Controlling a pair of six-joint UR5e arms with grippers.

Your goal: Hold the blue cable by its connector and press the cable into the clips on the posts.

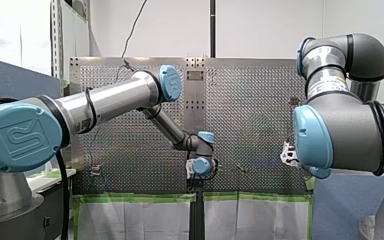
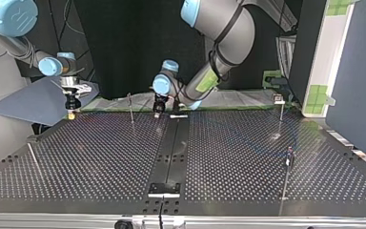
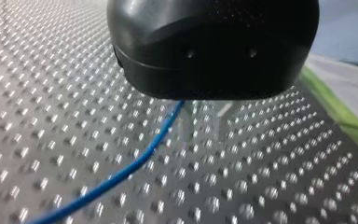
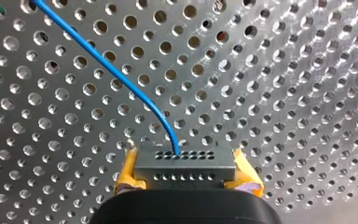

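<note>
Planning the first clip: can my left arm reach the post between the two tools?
Probably yes. In the top view my left tool hangs close beside that post, and nothing visible stands between them on the table.

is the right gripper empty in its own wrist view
No, a grey connector with the blue cable coming out of it sits clamped between its yellow pads.
</note>
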